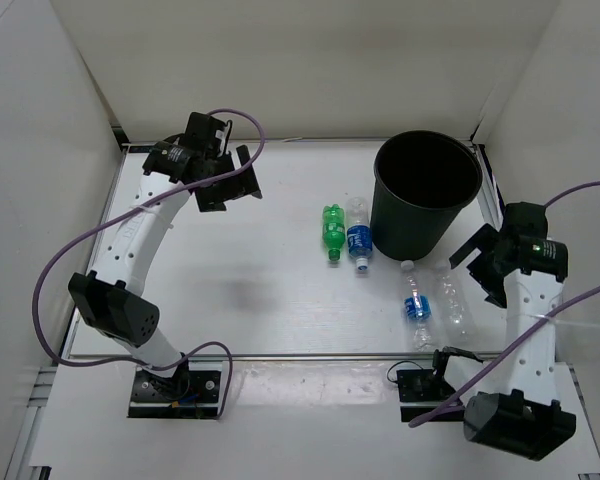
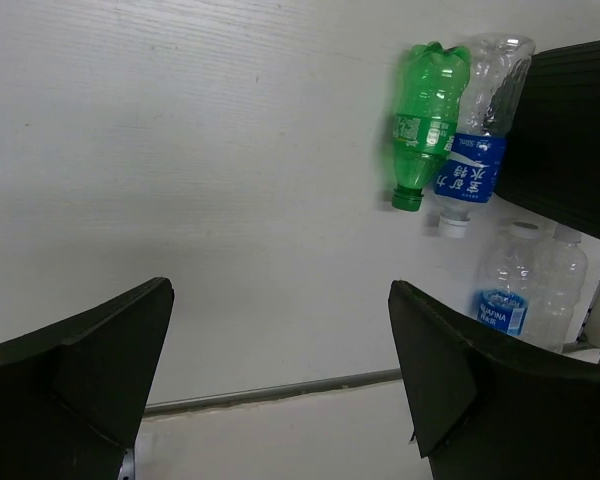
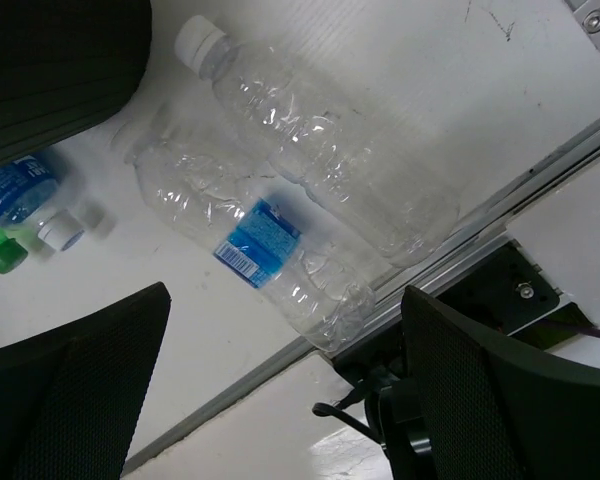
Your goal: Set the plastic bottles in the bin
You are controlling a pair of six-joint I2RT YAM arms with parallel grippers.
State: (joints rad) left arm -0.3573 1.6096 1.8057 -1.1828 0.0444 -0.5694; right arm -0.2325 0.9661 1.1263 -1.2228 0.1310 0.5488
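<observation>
hovering over two clear bottles, our right gripper (image 3: 280, 350) stood spread and empty. the labelled bottle (image 3: 260, 245) and the plain bottle (image 3: 330, 160) lay touching, close to the front rail (image 1: 280, 352). the green bottle (image 1: 332, 232) and a second labelled bottle (image 1: 358, 238) lay side by side — the latter against the bin (image 1: 425, 195). open white table (image 1: 260, 290) separated them from our left gripper (image 1: 230, 185), also spread. white walls (image 1: 280, 60) enclosed us.

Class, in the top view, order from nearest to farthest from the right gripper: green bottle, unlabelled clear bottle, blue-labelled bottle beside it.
1. Unlabelled clear bottle, just left of the right gripper.
2. Blue-labelled bottle, alongside it, further left.
3. Green bottle, mid-table.
</observation>
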